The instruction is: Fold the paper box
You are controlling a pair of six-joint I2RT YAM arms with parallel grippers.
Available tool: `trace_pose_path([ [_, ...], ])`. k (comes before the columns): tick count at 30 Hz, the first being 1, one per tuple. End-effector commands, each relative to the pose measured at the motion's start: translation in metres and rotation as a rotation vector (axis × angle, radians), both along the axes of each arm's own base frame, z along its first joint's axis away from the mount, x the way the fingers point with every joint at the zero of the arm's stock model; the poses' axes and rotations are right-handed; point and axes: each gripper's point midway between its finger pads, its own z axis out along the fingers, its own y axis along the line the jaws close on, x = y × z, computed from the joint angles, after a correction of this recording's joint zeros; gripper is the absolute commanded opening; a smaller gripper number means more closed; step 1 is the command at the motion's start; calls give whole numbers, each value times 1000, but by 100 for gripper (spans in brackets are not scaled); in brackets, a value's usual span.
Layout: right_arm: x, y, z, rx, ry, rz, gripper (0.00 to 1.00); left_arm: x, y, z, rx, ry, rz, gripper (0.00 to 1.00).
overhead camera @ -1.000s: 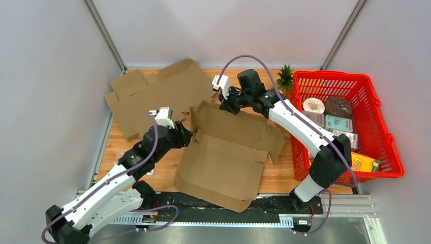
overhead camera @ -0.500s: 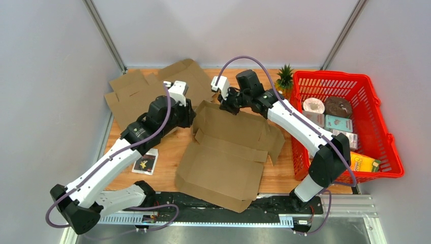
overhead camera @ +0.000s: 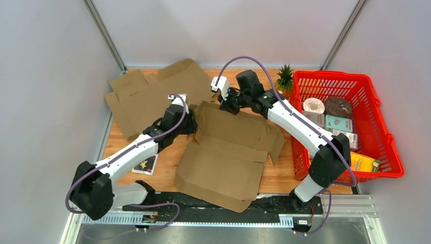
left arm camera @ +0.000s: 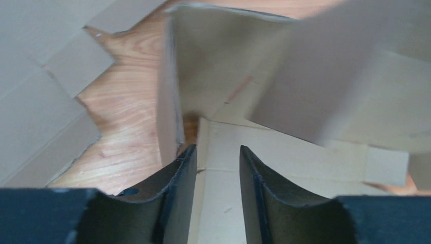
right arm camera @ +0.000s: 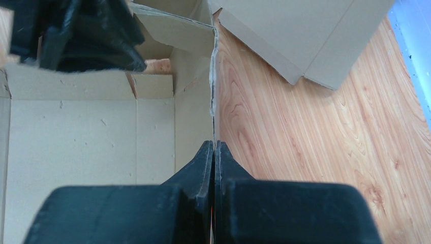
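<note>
A brown cardboard box (overhead camera: 223,152) lies partly folded mid-table, its back and left walls raised. My right gripper (overhead camera: 225,105) is shut on the top edge of the back wall (right arm camera: 213,76) near the back left corner. My left gripper (overhead camera: 192,123) is open at the box's left wall, low by the corner. In the left wrist view its fingers (left arm camera: 216,152) straddle a flap of the box floor, with the upright left wall (left arm camera: 170,101) just ahead of the left finger. The left gripper shows dark at the upper left of the right wrist view (right arm camera: 86,35).
A flat unfolded cardboard sheet (overhead camera: 147,94) lies at the back left. A red basket (overhead camera: 378,147) with several packaged goods stands at the right. A small pineapple-like plant (overhead camera: 284,76) stands beside it. A small dark card (overhead camera: 145,164) lies on the wood at the left.
My left arm swung up over the flat sheet, then came back down and right to the box's left wall. The right gripper and the box barely moved.
</note>
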Motion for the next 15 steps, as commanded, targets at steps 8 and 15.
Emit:
trace_pose_path([
  [8, -11, 1, 16, 35, -40, 50, 0, 15, 43, 3, -90, -44, 158, 46],
  [15, -11, 3, 13, 29, -27, 59, 0, -17, 18, 74, -193, -204, -106, 42],
])
